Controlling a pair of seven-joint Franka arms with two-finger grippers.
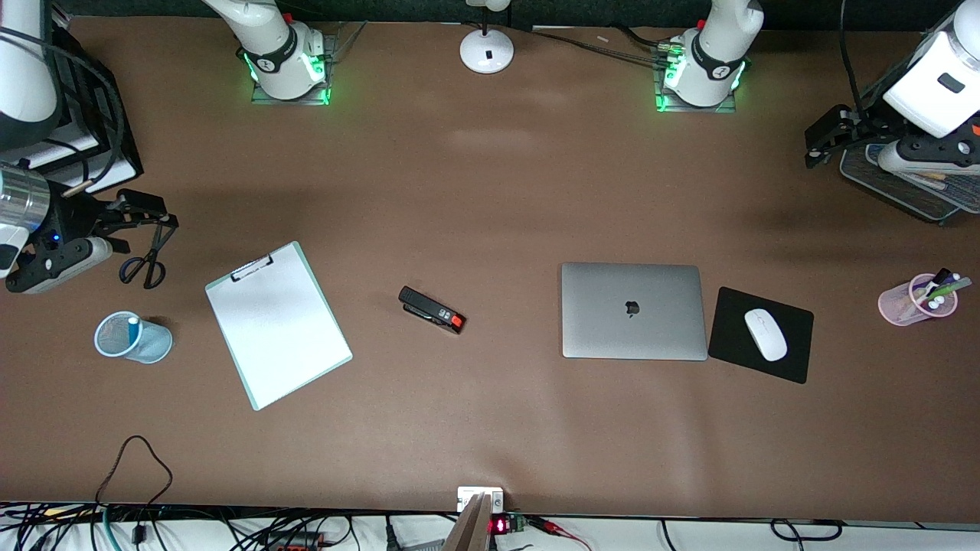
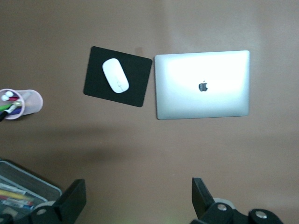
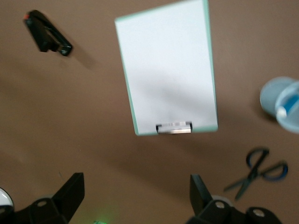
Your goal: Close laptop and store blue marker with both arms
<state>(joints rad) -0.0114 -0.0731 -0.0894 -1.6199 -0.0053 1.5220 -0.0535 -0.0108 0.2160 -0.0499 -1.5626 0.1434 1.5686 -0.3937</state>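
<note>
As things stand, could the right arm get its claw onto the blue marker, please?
Probably yes. The blue marker stands in the blue mesh cup, its top exposed, and the right claw, open, hovers over the scissors nearby with nothing between.

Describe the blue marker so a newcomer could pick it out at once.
Start at the clipboard, the big white board toward the right arm's end of the table. Beside it, closer to that table end, stands a light blue mesh cup. The blue marker stands inside it, a short bright blue stick with a white end, the only thing in that cup, unlike the pink cup crowded with pens.
</note>
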